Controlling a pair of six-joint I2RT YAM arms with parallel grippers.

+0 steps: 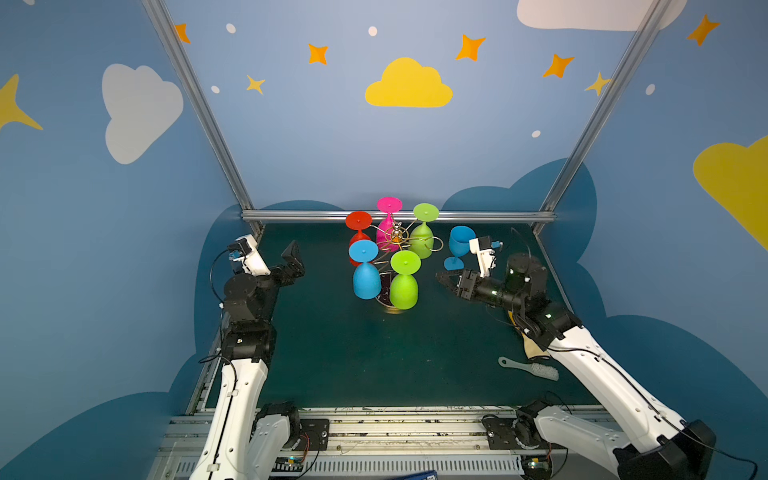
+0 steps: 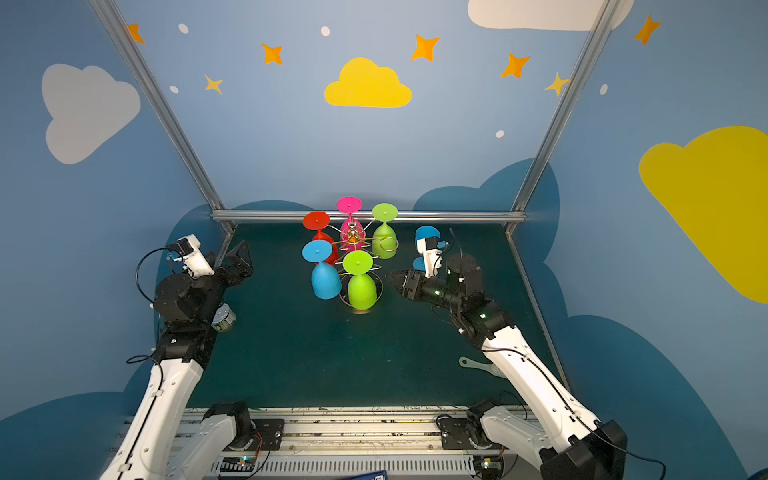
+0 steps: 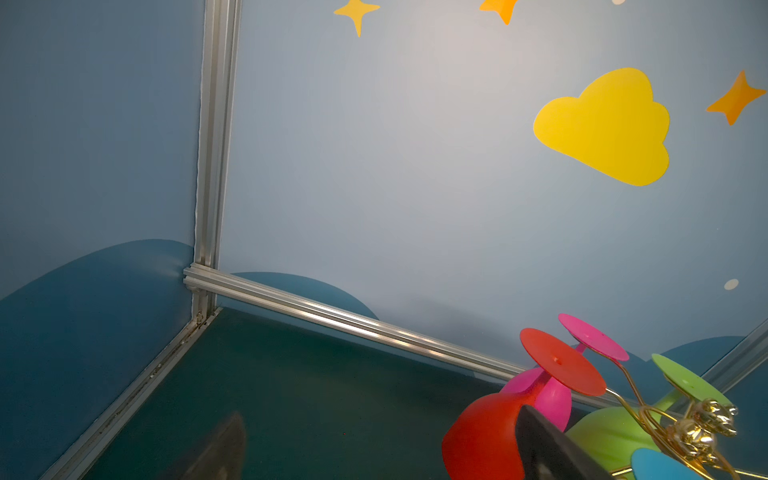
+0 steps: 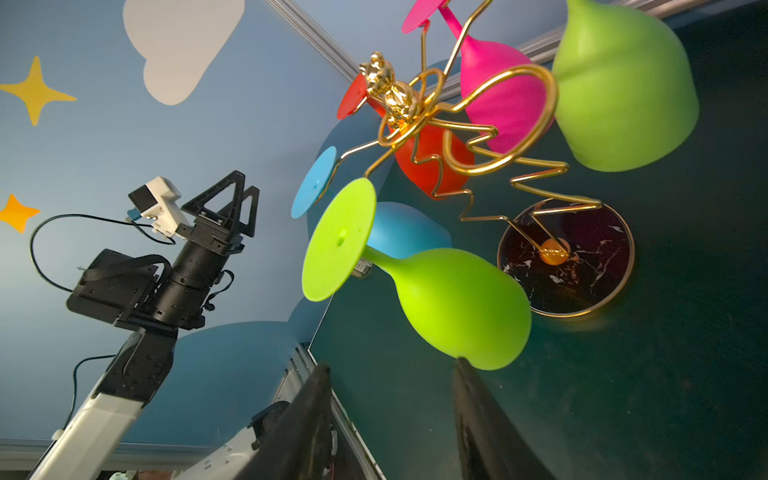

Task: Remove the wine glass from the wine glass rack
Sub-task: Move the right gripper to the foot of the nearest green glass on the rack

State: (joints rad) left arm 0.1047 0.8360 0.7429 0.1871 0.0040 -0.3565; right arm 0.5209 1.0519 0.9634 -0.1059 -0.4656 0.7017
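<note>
Green mat [image 1: 353, 353] carries the gold wine glass rack [image 1: 395, 235] at centre rear. Right arm [image 1: 582, 345] reaches low and level toward it; right gripper [image 4: 390, 368], jaws parted and empty, faces the lime wine glass [image 4: 457, 307] hanging inverted there. Left gripper [image 4: 245, 181] points upward, spread wide, empty.

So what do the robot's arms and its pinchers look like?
Both arms, the left arm and right arm, have smooth white shells with chunky black joints. Each ends in a black gripper with two pointed, triangle-shaped fingers: the left gripper and right gripper. A small white camera box sits on each wrist; a thin black cable loops from the left one.
</note>
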